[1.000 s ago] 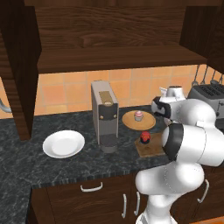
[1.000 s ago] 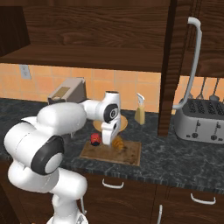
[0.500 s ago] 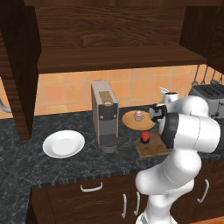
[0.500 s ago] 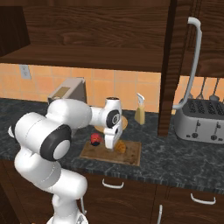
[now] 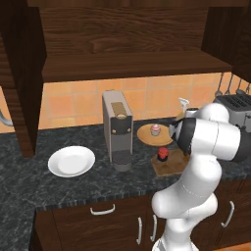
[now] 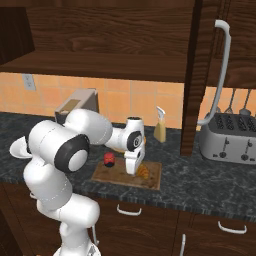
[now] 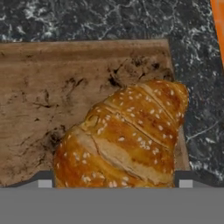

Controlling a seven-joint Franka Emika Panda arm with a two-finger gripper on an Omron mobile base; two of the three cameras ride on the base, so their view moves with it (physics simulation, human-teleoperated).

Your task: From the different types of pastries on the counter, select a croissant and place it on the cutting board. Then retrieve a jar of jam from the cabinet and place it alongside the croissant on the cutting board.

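Croissant [image 7: 124, 138] lies on the cutting board [image 7: 48, 100], toward its right end, close to the edge where the dark counter [image 7: 109, 19] begins. Jar of jam [image 6: 108, 159] also stands on the board, at its left end, well apart from the pastry; we see it in both base views. So we judge both placements as good as made: croissant chosen, jar already on the board, the two side by side on the wood. The pink cupcake [image 5: 155, 129] sits on its round wooden plate [image 5: 144, 136] behind the board.

Gripper [image 6: 134, 170] hangs low over the croissant. In the hand view the two finger tips [image 7: 43, 180] stand wide on either side of the pastry, and we read the pastry as still held, though the tips are barely in frame. What is left, we think: letting go of the croissant and lifting the arm clear.
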